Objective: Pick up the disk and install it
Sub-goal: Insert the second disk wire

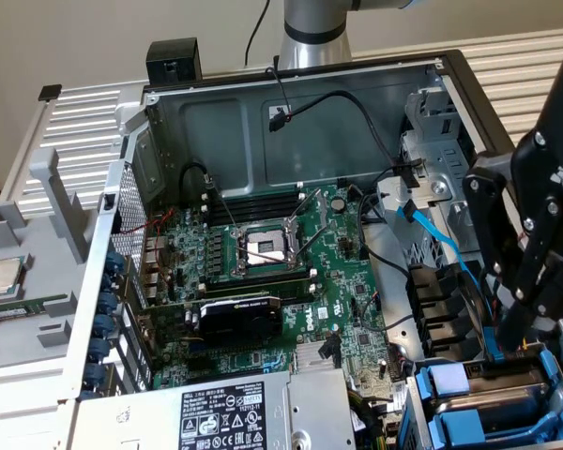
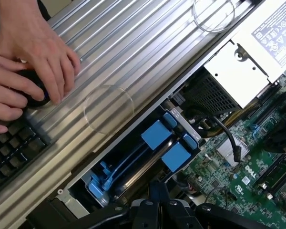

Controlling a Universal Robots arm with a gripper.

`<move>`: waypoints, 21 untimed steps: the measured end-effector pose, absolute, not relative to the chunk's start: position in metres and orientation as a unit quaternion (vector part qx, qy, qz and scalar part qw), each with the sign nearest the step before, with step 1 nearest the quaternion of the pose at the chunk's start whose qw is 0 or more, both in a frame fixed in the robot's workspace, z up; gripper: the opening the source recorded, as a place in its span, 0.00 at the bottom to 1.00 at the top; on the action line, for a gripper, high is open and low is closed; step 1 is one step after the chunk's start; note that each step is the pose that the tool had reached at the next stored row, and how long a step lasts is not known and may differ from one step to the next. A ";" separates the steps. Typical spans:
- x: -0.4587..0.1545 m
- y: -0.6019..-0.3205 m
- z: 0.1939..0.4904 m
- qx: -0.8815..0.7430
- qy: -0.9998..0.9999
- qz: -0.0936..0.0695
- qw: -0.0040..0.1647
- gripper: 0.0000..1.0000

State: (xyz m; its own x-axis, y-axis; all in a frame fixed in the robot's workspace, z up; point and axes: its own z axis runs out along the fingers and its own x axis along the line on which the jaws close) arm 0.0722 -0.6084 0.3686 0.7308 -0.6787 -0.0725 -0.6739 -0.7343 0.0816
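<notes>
At about four o'clock in the exterior view, the closed hand (image 1: 509,339) hangs just above the disk (image 1: 493,394), apparently seated in its bay; the wrist view shows its blue carrier (image 2: 155,148) there, so little seems left.

Exterior view: high above the open computer case (image 1: 263,112), facing down, fairly near. Wrist view: close over the blue drive bay (image 2: 148,157), looking down. Shared: drive bay (image 1: 488,398), motherboard (image 1: 291,272).
</notes>
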 end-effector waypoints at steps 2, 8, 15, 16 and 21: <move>0.072 -0.608 0.369 0.933 -0.357 -0.048 0.025 0.11; 0.079 -0.597 0.369 0.934 -0.354 -0.046 0.024 0.11; 0.079 -0.593 0.368 0.947 -0.316 -0.045 0.026 0.11; 0.079 -0.593 0.369 0.950 -0.307 -0.044 0.027 0.11; 0.079 -0.593 0.369 0.963 -0.264 -0.043 0.028 0.11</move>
